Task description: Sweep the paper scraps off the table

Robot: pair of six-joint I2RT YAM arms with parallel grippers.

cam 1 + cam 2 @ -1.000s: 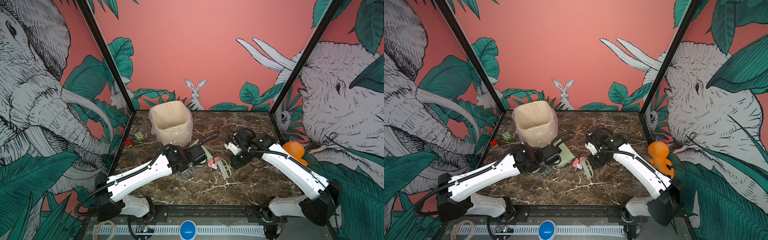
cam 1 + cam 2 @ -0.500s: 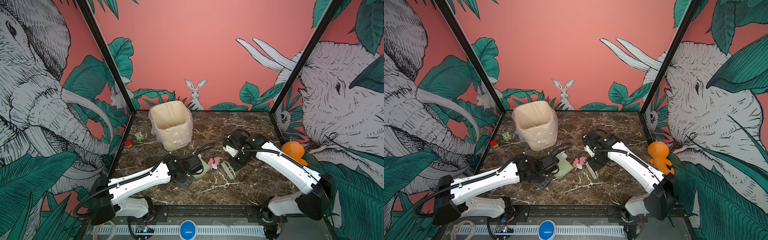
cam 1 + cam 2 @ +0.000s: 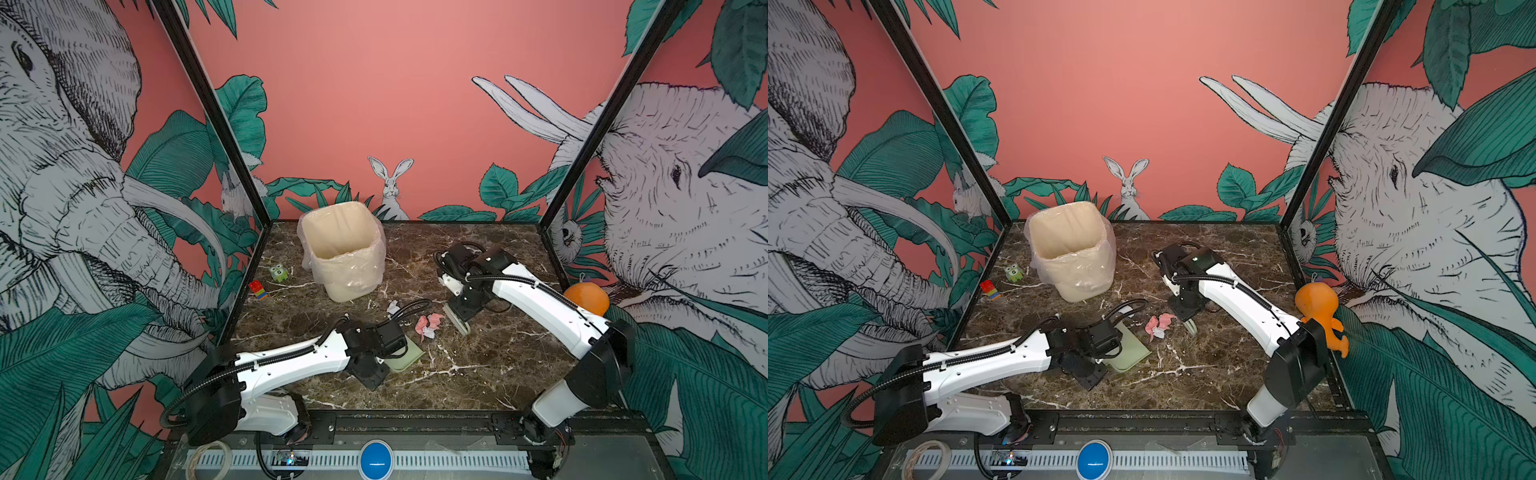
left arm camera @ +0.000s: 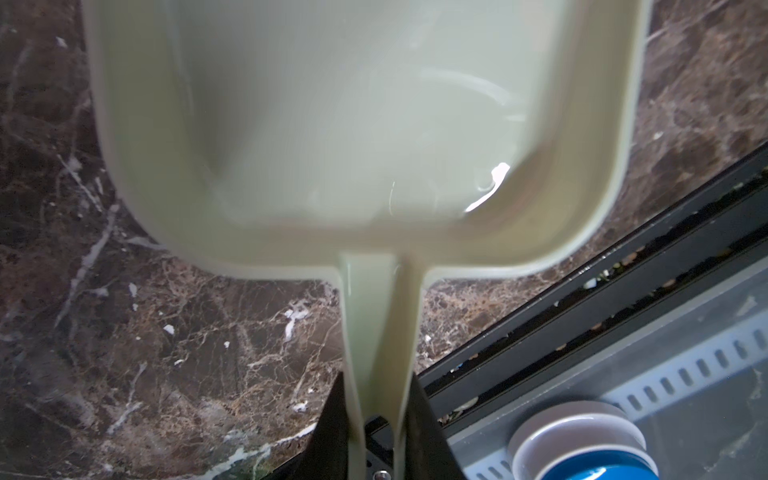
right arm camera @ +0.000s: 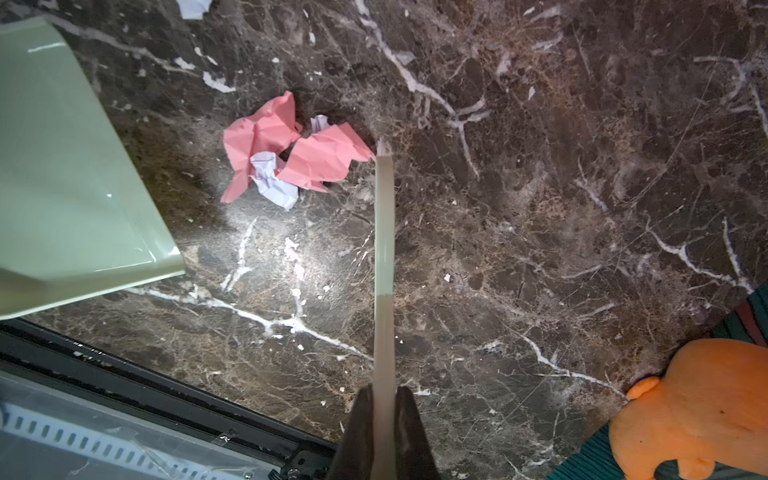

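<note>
At the table's (image 3: 478,374) middle, the left gripper (image 4: 377,386) is clamped on the handle of the dustpan (image 4: 353,124). The pan lies low over the marble with its mouth turned toward the scraps. The right gripper (image 5: 384,399) is closed tight on a thin pale sweeper (image 5: 384,228), whose far tip meets the edge of the paper scraps (image 5: 291,153). These are a pink and white clump lying between sweeper and dustpan, apart from the pan's lip. One white scrap (image 3: 392,306) lies separately, nearer the bin (image 3: 345,253). The owl (image 3: 279,273) and block (image 3: 257,289) stand by the left wall.
</note>
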